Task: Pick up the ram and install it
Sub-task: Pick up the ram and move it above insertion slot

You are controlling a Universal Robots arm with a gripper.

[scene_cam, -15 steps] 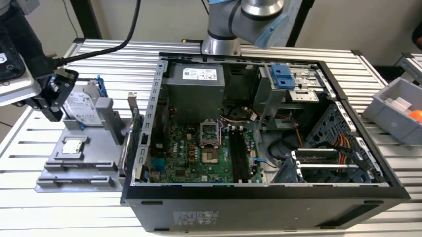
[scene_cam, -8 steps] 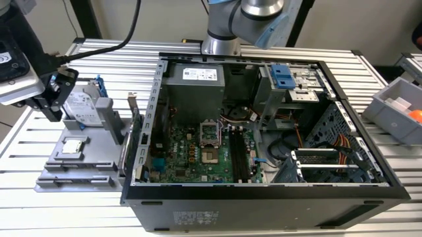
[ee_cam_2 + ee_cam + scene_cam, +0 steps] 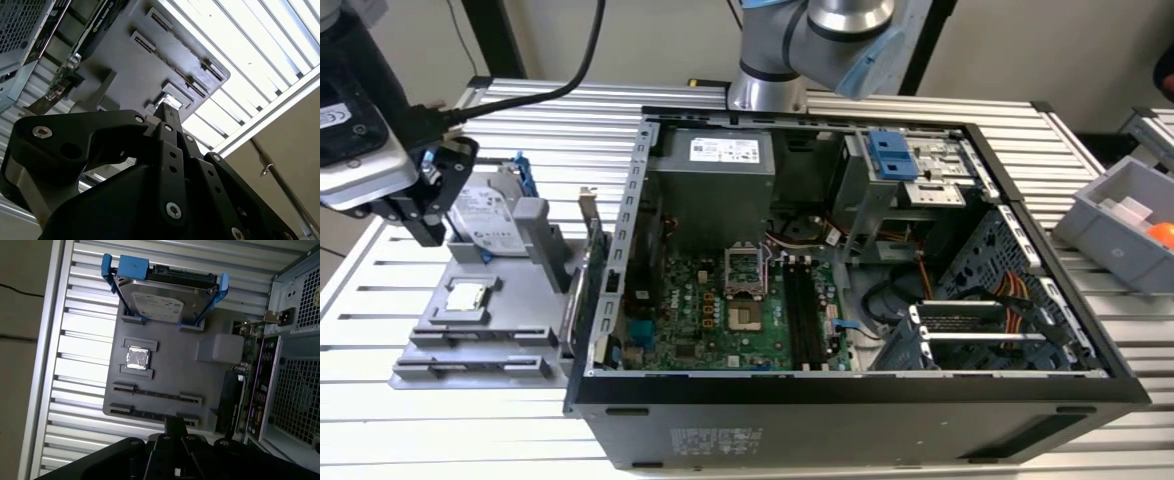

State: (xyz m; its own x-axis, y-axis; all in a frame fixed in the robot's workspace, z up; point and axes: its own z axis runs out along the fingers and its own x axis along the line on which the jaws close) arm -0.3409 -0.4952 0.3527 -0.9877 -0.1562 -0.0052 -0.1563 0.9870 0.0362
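Hanging above the gray parts holder [image 3: 520,305], over its end at the exterior view's left, is the black gripper [image 3: 416,232]. It is closed. Just beside the gripper, a silver hard drive [image 3: 487,215] in blue brackets stands tilted on the far end of the holder. Nearer the middle of the holder sits a small square CPU chip [image 3: 467,295].

The ram [image 3: 156,394] lies in a slotted row of the holder, past the CPU chip from the hard drive. The first wrist view shows it as a thin dark line between two gray end blocks, apart from the gripper.

An expansion card [image 3: 595,285] stands on the holder's side at the exterior view's right. Just beside the holder on that side is the open computer case [image 3: 854,388] with its green motherboard [image 3: 720,320]. Well apart from the holder, further right, a gray bin [image 3: 1107,215] holds an orange object [image 3: 1161,235].
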